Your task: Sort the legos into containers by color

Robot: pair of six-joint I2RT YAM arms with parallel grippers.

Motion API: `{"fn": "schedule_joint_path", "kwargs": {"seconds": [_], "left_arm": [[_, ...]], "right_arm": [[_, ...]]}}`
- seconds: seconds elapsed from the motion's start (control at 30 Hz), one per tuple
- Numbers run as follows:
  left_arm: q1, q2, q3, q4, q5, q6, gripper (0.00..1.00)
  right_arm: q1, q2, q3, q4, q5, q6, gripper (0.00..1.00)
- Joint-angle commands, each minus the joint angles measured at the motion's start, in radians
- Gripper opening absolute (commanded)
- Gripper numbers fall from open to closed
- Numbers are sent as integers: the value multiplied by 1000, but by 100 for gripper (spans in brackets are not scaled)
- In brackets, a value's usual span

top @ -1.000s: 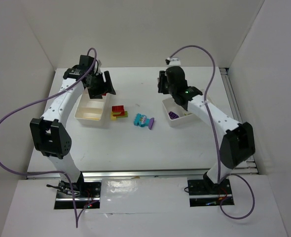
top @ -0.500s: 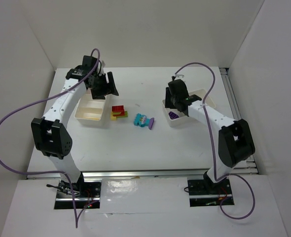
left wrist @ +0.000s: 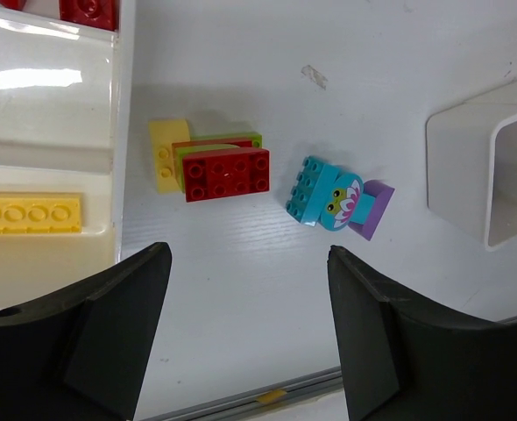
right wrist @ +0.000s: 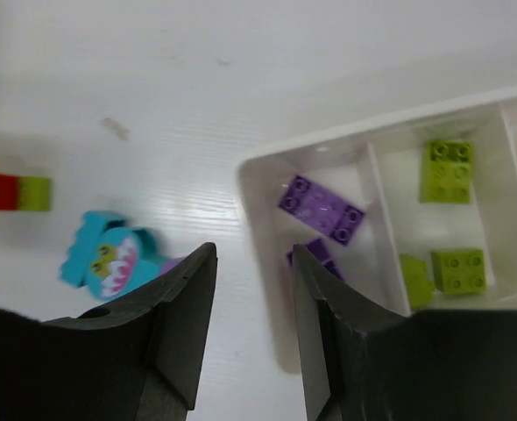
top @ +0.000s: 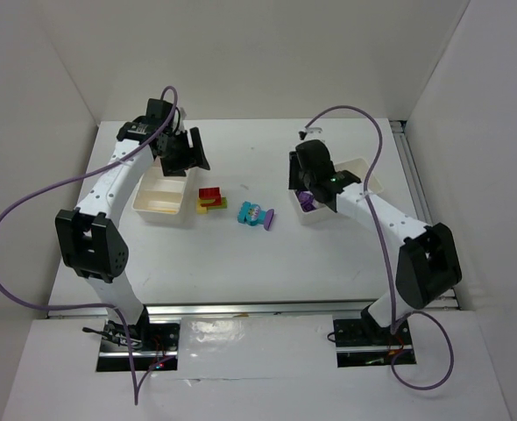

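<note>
A stack of red, yellow and lime legos [top: 210, 200] lies on the table between the trays; it shows in the left wrist view [left wrist: 215, 167]. A cyan lego with a face [top: 253, 213] touches a purple lego [left wrist: 371, 210] beside it. My left gripper [top: 187, 153] is open and empty, high over the left container's [top: 164, 209] right edge. That tray holds a yellow lego [left wrist: 29, 213] and red ones [left wrist: 88, 10]. My right gripper [top: 300, 180] is open and empty above the left end of the right container [top: 364, 167], which holds purple legos [right wrist: 322, 209] and lime ones [right wrist: 447, 171].
White walls enclose the table on three sides. A metal rail [top: 258, 307] runs along the near edge. Purple cables loop from both arms. The right tray's corner [left wrist: 456, 175] also shows in the left wrist view.
My right gripper has come nearer and lower from the back, over the right tray's left end. My left gripper shifted slightly right a second ago, then held still.
</note>
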Motion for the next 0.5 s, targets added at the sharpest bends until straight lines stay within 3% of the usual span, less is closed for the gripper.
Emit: {"fn": "schedule_joint_path", "kwargs": {"seconds": [0.0, 0.1, 0.13, 0.2, 0.47], "left_arm": [[-2, -33, 24, 14, -31, 14, 83], [-2, -33, 24, 14, -46, 4, 83], [-2, -33, 24, 14, -46, 4, 83], [-2, -42, 24, 14, -55, 4, 83], [7, -33, 12, 14, -133, -23, 83]], "right_arm": [[98, -65, 28, 74, -83, -50, 47], [187, 38, 109, -10, -151, -81, 57], [212, 64, 119, -20, -162, -93, 69], [258, 139, 131, -20, -183, -113, 78], [277, 297, 300, 29, -301, -136, 80]]}}
